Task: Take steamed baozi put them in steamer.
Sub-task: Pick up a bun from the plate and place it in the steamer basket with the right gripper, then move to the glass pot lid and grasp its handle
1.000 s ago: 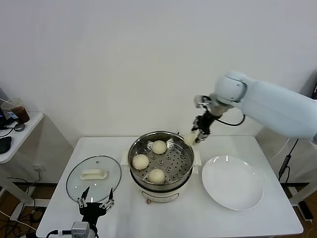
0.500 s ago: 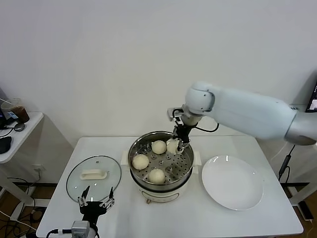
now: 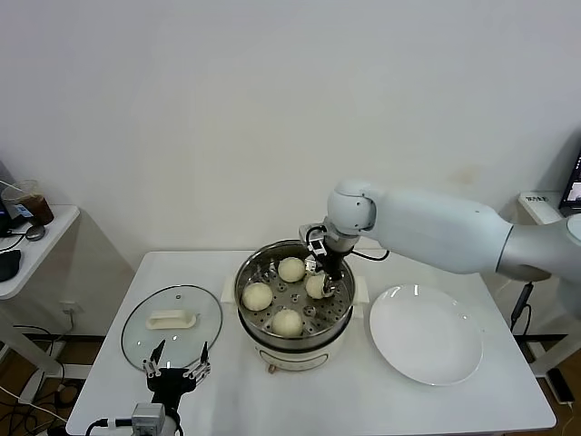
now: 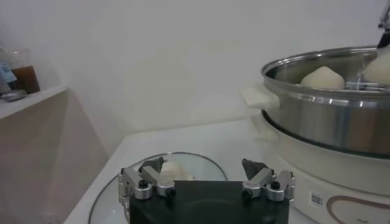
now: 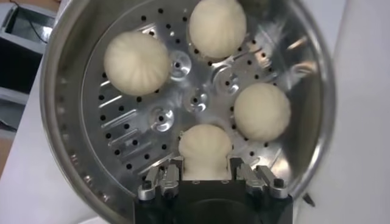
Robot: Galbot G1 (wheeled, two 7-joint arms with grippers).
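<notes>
A white desk (image 3: 363,400) carries a round glass lid (image 3: 172,320) with a white handle (image 3: 172,319), lying flat just ahead of the left gripper (image 3: 174,374). An empty white plate (image 3: 425,334) sits to the right of the right gripper (image 3: 323,283). Far left of both, a side shelf (image 3: 32,250) holds 1 cup of dark drink (image 3: 30,203).

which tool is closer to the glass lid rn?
Left. The left tool hovers open at the near edge of the glass lid; the right tool is in the steamer, gripping a baozi.
</notes>
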